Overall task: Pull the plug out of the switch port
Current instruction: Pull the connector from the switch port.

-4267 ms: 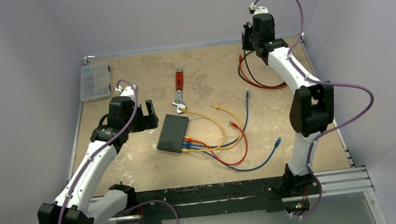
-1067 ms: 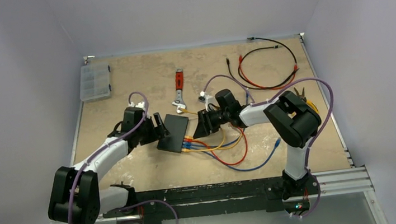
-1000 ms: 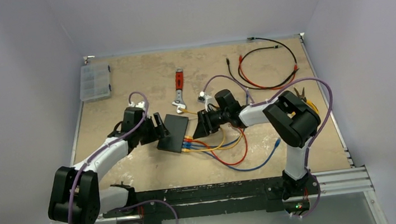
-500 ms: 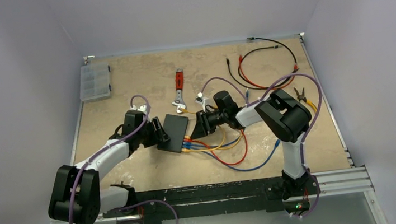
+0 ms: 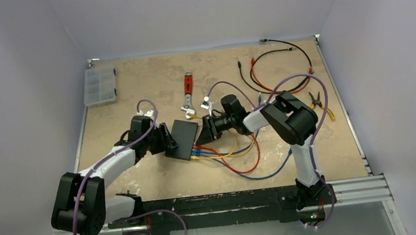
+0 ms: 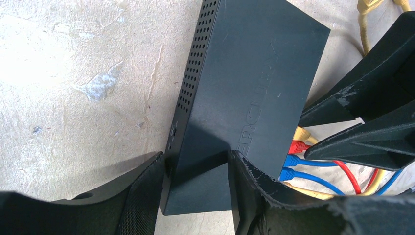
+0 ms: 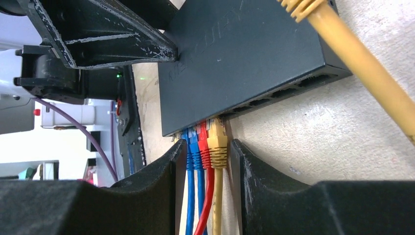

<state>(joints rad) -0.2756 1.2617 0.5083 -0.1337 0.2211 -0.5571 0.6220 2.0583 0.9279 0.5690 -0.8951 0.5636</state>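
The switch (image 5: 182, 137) is a flat black box lying mid-table, also in the left wrist view (image 6: 254, 83) and the right wrist view (image 7: 244, 58). My left gripper (image 5: 167, 141) (image 6: 196, 159) is shut on its near left corner, one finger on the side wall and one on the top. Along the port edge sit two yellow plugs (image 7: 218, 144), a red plug (image 7: 203, 142) and two blue plugs (image 7: 192, 144), all seated. My right gripper (image 5: 203, 136) (image 7: 206, 147) straddles this row, its fingers part open around the plugs.
A red-handled wrench (image 5: 188, 93) lies behind the switch. A clear compartment box (image 5: 99, 85) is at the back left, black and red leads (image 5: 274, 71) at the back right, pliers (image 5: 316, 100) at the right. Loose coloured cables (image 5: 245, 154) trail in front; a free yellow plug (image 7: 303, 7) lies by the switch.
My left gripper closed onto the switch's corner. My right arm slid left toward the port edge and its jaws opened around the row of plugs.
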